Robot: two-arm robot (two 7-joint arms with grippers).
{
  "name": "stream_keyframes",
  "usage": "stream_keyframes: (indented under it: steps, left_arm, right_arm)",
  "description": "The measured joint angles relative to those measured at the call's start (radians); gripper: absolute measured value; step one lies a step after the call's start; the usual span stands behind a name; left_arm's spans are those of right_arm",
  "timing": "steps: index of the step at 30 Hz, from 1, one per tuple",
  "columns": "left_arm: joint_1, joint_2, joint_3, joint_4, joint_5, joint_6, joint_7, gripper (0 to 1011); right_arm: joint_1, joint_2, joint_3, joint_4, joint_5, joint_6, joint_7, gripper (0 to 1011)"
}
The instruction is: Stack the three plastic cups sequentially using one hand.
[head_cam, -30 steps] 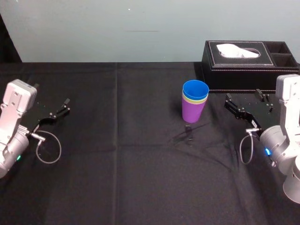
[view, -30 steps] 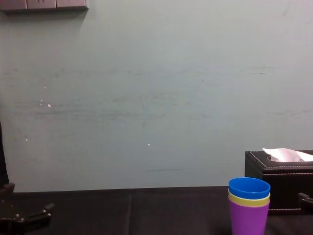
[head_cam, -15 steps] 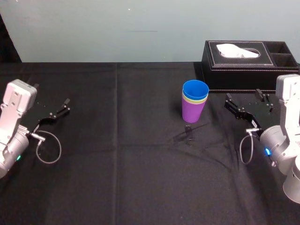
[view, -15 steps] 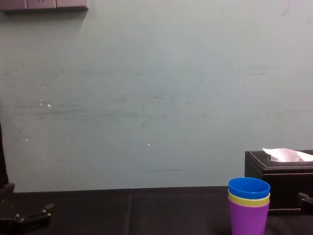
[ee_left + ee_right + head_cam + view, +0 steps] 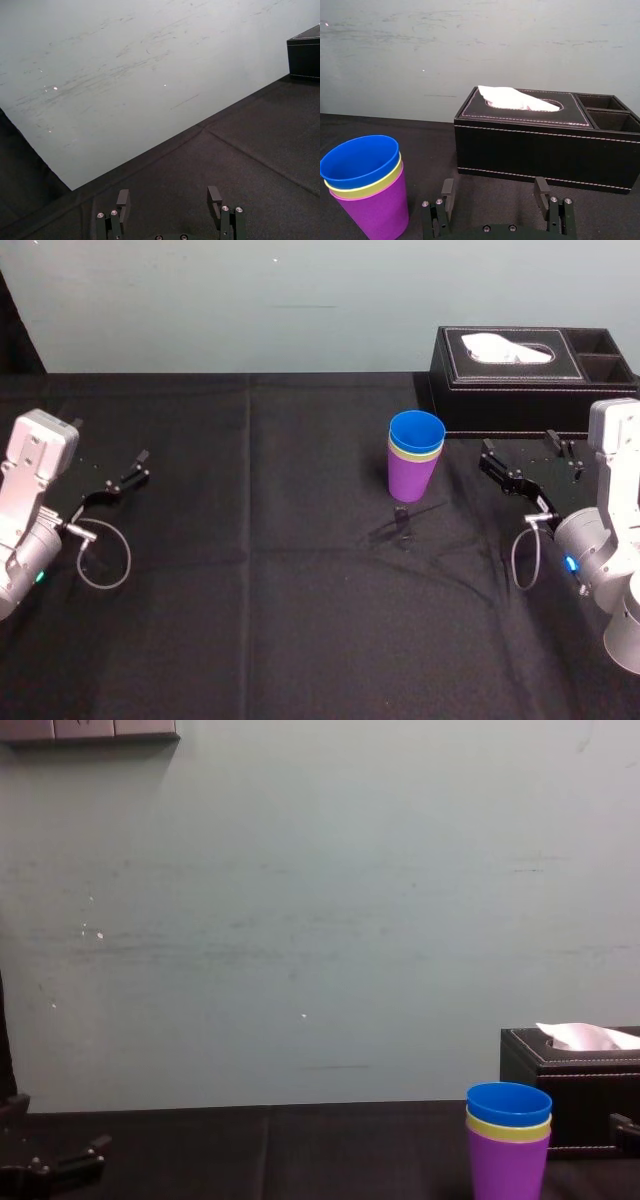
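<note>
Since the three plastic cups [image 5: 415, 458] already sit one inside another, step: the stacking looks done to me, and no cup is left loose.
Next move: I think no more grabbing is needed. The arms just have to keep off the stack so it does not tip.
Right gripper [image 5: 493, 187]: low over the table on the right side, just beside the stack and in front of the box. Its two flat black fingers are spread wide apart and hold nothing.
Left gripper [image 5: 168, 191]: far over on the left side, well apart from the cups. Its fingers are spread apart too, with nothing between them.
Table cloth [image 5: 300, 600]: black and soft, a bit rough like woven stuff, with a small wrinkle just in front of the cups.
Purple cup [image 5: 375, 212]: at the bottom, standing upright on the cloth, a little right of the table's middle. It is smooth, shiny plastic, wide at the top, narrow at the bottom, with no handle.
Yellow-green cup [image 5: 370, 187]: tucked inside the purple one, so just a thin band of its rim peeks out.
Blue cup [image 5: 360, 157]: on top, tucked inside the others, with a round open mouth.
Tissue box [image 5: 520, 390]: behind the cups and a bit to the right, near but not touching. It is black and boxy, looks like leather with pale stitching, and has two small open pockets at its right end.
Tissue [image 5: 505, 347]: white, soft and crumpled, poking out of the slot on top.
Wall [image 5: 300, 920]: pale grey-green, flat, with faint scuff marks.
</note>
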Motion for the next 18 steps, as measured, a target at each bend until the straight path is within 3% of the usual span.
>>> stream_keyframes:
  steps: [18]
  left_arm:
    - [0.0, 0.0, 0.0, 0.0, 0.0, 0.0, 0.0, 1011]
  right_arm:
    - [0.0, 0.0, 0.0, 0.0, 0.0, 0.0, 0.0, 1003]
